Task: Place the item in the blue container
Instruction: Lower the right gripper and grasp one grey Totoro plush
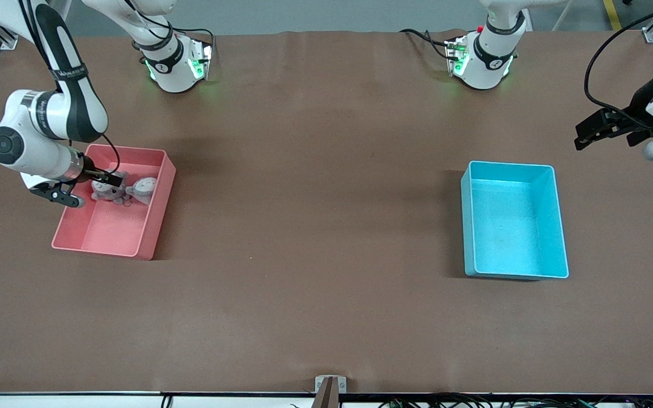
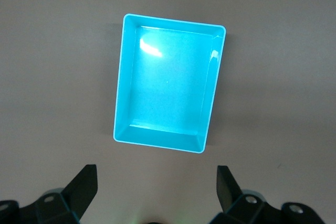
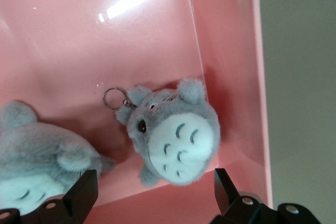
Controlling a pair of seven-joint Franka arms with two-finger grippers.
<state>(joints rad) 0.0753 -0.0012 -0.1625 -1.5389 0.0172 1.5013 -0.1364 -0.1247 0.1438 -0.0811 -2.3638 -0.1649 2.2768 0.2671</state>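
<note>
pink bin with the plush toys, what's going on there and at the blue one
The right gripper is down inside the pink bin, jaws open over two grey plush toys; nothing is gripped yet. One plush toy with a key ring lies against the bin wall, the other plush toy beside it. The blue container sits empty toward the left arm's end of the table. The left gripper waits in the air with open jaws.

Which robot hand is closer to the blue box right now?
The left hand. It hangs open above the table beside the blue box, toward the arms' bases. The right hand is open down in the pink box over the plush toys.
</note>
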